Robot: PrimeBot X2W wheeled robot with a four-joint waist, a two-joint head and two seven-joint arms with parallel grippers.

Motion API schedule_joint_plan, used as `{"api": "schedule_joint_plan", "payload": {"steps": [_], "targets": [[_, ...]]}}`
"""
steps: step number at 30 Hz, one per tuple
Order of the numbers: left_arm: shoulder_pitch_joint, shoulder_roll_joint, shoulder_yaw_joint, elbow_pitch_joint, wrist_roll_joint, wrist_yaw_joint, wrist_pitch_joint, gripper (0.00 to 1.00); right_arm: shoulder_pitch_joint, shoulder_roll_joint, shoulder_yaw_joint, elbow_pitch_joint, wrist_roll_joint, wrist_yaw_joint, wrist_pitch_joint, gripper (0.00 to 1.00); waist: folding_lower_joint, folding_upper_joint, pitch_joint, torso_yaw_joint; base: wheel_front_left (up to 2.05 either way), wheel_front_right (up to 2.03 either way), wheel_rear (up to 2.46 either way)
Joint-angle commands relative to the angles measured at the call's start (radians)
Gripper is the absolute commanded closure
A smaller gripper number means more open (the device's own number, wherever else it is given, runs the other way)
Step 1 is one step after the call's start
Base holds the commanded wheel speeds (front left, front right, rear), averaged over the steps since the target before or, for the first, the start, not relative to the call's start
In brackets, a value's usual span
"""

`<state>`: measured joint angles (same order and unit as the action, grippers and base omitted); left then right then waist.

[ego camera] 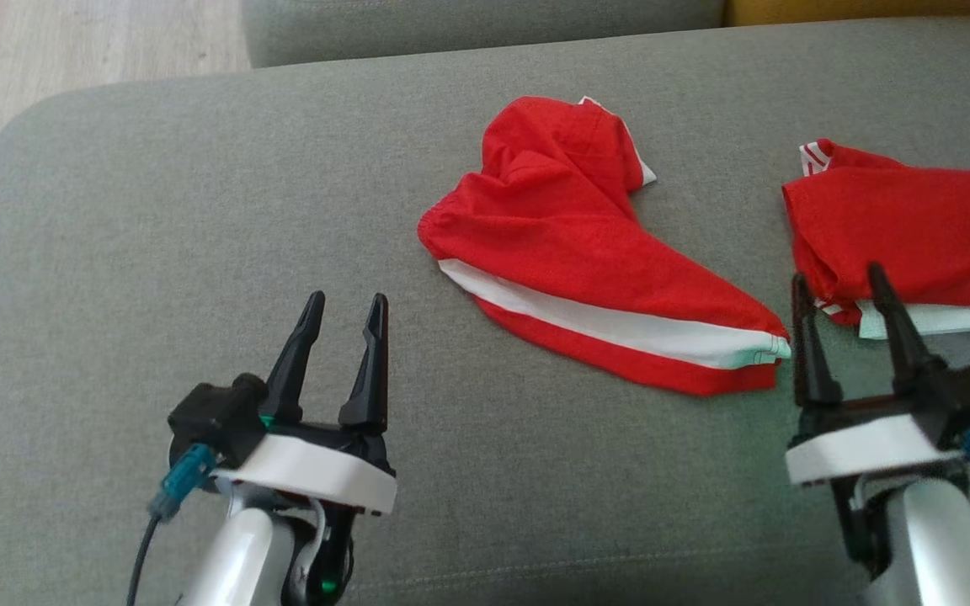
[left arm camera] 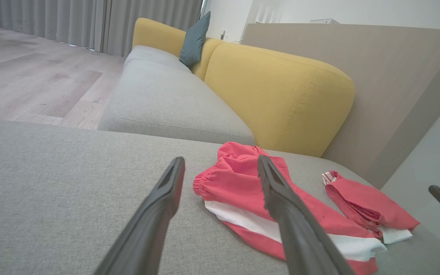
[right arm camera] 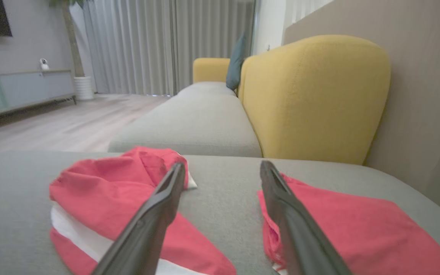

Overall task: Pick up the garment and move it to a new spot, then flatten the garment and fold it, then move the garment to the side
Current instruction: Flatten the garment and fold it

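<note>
Left gripper [ego camera: 349,296] and right gripper [ego camera: 837,273], jaws apart and empty: the crumpled garment [ego camera: 569,244] seems best pinched at opposite edges and lifted evenly, clear of the folded garment [ego camera: 914,227].

Looked like somebody's living room: a long grey fabric sofa [right arm camera: 204,114] with mustard-yellow padded backrests [right arm camera: 311,95] and a teal throw cushion [left arm camera: 194,40]. Floor-length grey curtains [right arm camera: 147,46], a pale wood-plank floor [left arm camera: 25,76] and a low grey-blue media cabinet [right arm camera: 21,89] were there too.
</note>
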<state>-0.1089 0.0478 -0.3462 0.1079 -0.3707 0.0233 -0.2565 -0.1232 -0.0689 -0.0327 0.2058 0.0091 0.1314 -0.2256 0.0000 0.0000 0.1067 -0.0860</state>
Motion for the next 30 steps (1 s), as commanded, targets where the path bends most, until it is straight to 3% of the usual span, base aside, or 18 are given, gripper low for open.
{"api": "schedule_joint_plan", "payload": {"steps": [1, 10, 20, 30], "targets": [[-0.051, 0.002, 0.031, -0.033, 0.008, -0.003, -0.005, 0.00, 0.014, 0.007, 0.033, -0.053, 0.004, -0.001, -0.016, 0.00, 0.0000, 0.0000, 0.001, -0.002, 0.00, 0.00, 0.00], [-0.050, 0.002, 0.028, -0.042, 0.007, -0.004, -0.005, 0.00, 0.112, 0.018, 0.089, -0.216, 0.099, -0.001, -0.036, 0.00, 0.0000, 0.0000, 0.000, -0.014, 0.00, 0.00, 0.00], [-0.076, 0.002, 0.011, -0.007, 0.021, -0.019, -0.005, 0.00, 0.104, 0.019, 0.067, -0.237, 0.109, -0.001, -0.036, 0.00, 0.0000, 0.0000, 0.020, -0.025, 0.00, 0.00, 0.00], [-0.317, 0.005, -0.081, 0.369, 0.076, -0.054, 0.056, 0.00, 0.055, 0.019, 0.056, -0.238, 0.104, -0.001, -0.036, 0.00, 0.0000, 0.0000, 0.111, -0.066, 0.00, 0.00, 0.00]]}}
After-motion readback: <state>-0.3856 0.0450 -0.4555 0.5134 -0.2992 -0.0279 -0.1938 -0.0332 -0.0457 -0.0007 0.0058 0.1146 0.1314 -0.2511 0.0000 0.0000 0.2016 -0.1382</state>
